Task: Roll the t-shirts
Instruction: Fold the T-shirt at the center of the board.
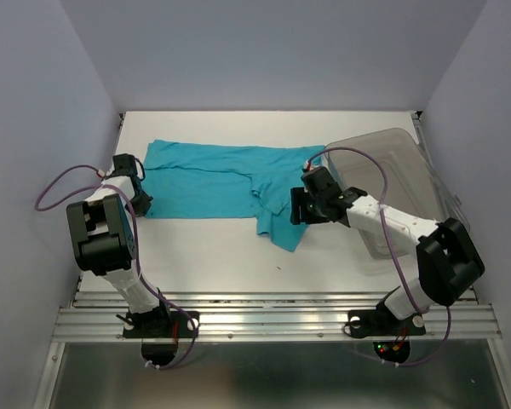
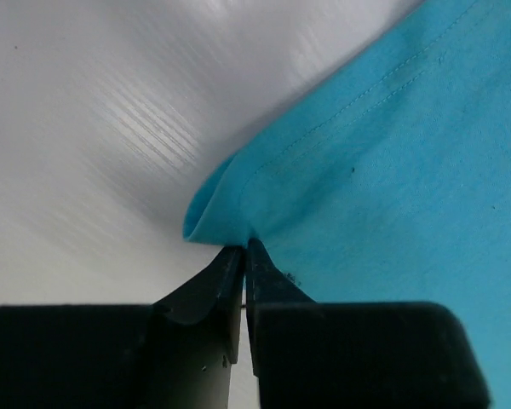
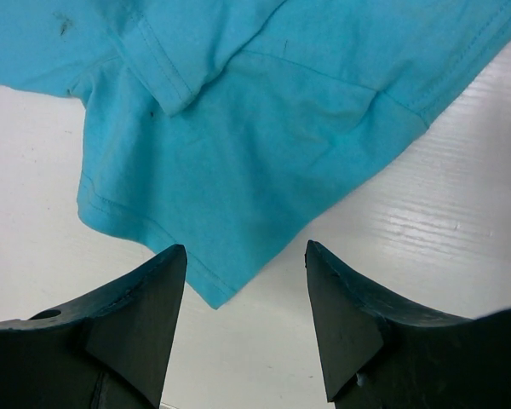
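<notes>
A teal t-shirt (image 1: pixel 221 183) lies spread across the far half of the white worktop (image 1: pixel 221 256), stretched from left to right. Most of it lies flat. At its right end a looser part reaches toward the near side and ends in a point.

The left claw (image 1: pixel 141 189) is at the shirt's left edge. In the left wrist view, this claw (image 2: pixel 243 251) has its two fingers drawn almost together, leaving only a thin slit between the tips. The stitched edge of the t-shirt (image 2: pixel 392 170) is pinched there, and the cloth rises off the worktop in a small rounded fold just past the fingertips.

The right claw (image 1: pixel 300 209) is at the shirt's right end, just beside a clear grey-tinted bin (image 1: pixel 409 162) that stands on the right of the worktop. In the right wrist view, this claw (image 3: pixel 245 256) stands well open with its dark fingers wide apart, and it holds nothing. The pointed end of the t-shirt (image 3: pixel 238 145) lies on the worktop in line with the gap between the fingers. From this view I cannot tell whether the fingertips touch the cloth.
</notes>
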